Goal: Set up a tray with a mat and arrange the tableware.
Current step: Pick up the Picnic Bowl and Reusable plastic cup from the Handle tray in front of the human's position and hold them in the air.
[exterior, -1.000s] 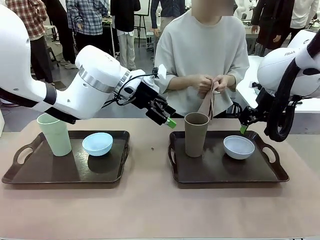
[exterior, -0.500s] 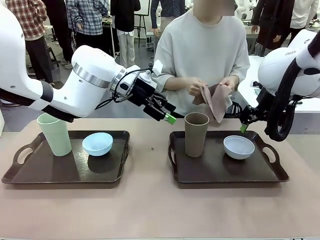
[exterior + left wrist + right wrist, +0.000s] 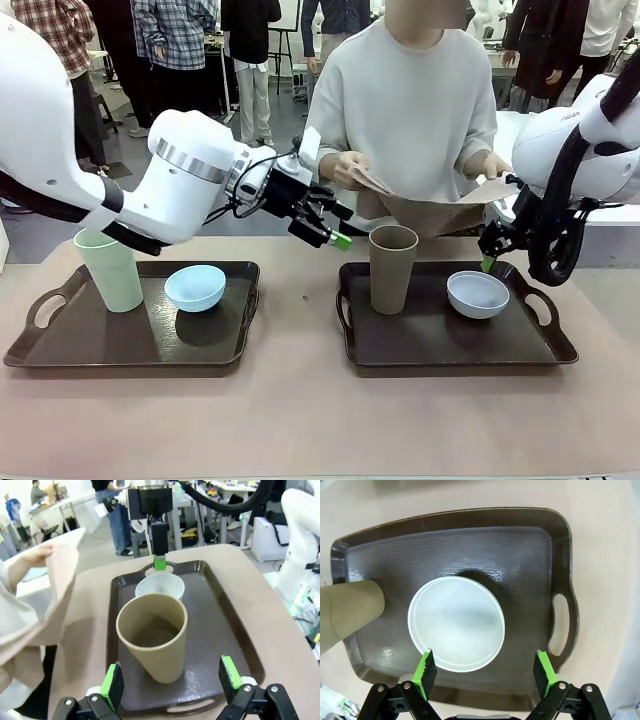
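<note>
- Across the bench, front view: mat (image 3: pixel 430 210), folded a second earlier, hung spread out, held by the person (image 3: pixel 400 110), ready for the tray (image 3: pixel 440 338).
- Left wrist view: left gripper (image 3: pixel 171 677) stood wide, empty, facing brown tumbler (image 3: pixel 152 635) on tray.
- Right wrist view: right gripper (image 3: pixel 485 672) stood wide, empty, over pale bowl (image 3: pixel 456 622).

On my feed I log a tan table (image 3: pixel 300 420) with a small dark speck (image 3: pixel 305 297) on its surface, a person in a pale grey sweatshirt (image 3: pixel 405 110) at its far side, and bystanders (image 3: pixel 175 40) standing beyond, one in plaid.
</note>
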`<state>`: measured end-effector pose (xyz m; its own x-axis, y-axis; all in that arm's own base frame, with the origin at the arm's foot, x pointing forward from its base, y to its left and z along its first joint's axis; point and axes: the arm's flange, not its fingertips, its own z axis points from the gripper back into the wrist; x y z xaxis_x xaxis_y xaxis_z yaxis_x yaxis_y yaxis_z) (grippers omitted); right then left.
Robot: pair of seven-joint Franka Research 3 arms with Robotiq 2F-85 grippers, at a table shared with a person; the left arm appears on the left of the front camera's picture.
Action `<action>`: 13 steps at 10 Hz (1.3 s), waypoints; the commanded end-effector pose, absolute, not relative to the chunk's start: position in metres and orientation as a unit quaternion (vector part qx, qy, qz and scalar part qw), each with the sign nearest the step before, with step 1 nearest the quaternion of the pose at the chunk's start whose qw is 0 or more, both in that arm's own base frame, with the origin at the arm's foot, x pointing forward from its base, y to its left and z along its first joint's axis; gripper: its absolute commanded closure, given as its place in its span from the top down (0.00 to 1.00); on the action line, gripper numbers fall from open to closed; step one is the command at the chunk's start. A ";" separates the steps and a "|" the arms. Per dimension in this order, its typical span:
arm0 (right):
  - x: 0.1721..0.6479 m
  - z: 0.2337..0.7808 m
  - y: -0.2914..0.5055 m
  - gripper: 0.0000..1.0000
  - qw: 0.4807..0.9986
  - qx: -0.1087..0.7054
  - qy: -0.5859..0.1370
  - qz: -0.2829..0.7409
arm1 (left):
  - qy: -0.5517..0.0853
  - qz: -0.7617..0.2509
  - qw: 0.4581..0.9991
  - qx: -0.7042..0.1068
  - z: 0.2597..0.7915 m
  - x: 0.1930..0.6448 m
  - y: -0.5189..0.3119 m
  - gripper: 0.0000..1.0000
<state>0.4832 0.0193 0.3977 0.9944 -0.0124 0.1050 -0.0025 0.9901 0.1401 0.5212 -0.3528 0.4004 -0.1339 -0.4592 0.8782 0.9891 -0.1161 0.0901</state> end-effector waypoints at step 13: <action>0.514 0.342 0.023 1.00 0.997 0.057 -0.044 -0.003 | -0.361 -0.609 0.594 -0.383 0.311 0.546 -0.396 1.00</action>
<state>0.5075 0.0208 0.3452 0.9962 -0.0205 0.0842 0.0093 0.9913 0.1311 0.5431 -0.3924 0.3147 0.0154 -0.4627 0.8864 0.9981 -0.0463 -0.0415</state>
